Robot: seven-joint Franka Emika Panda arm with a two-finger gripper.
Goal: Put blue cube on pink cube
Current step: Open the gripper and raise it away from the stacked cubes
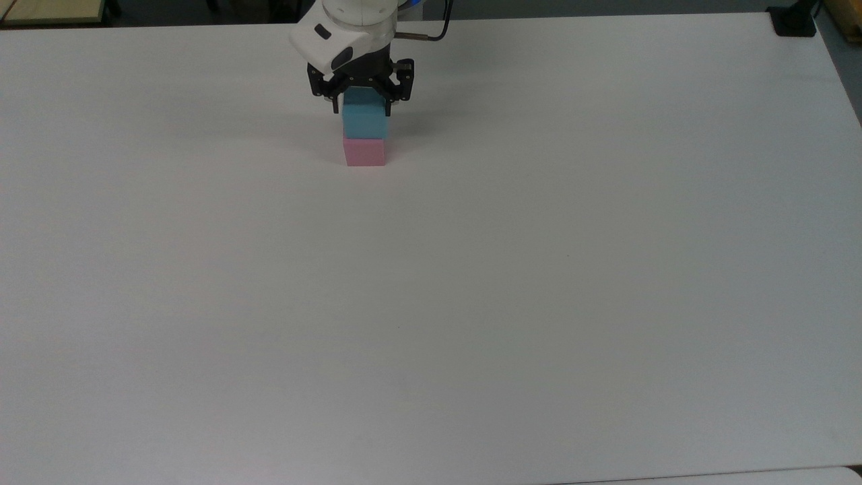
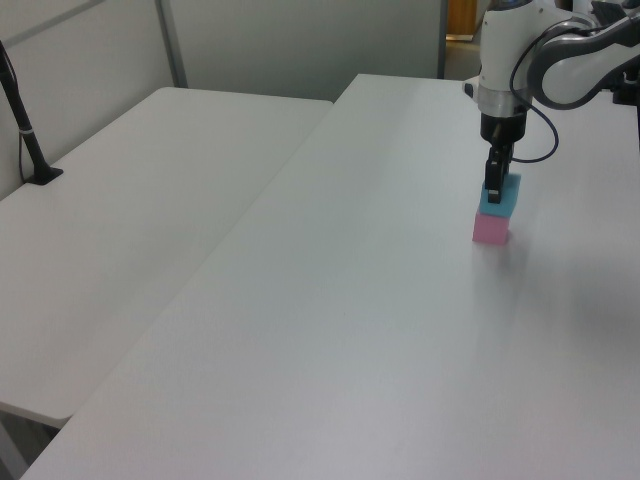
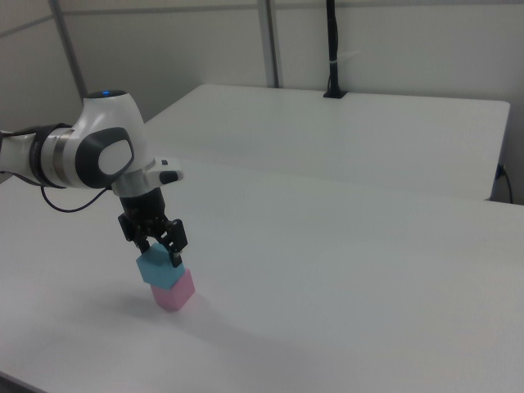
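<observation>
The arm (image 3: 94, 160) is a run of rounded white shells joined by grey bands; a small blue light glows on top of the bulbous joint housing nearest the gripper; a thin black cable (image 3: 70, 203) loops beneath that housing, and in the top view another black cable (image 1: 431, 27) curls out just behind the wrist; the wrist flange is white with a dark oval marking on its side; the gripper (image 1: 362, 101) below it is black, angular and blocky, with two short dark fingers (image 3: 176, 246).
</observation>
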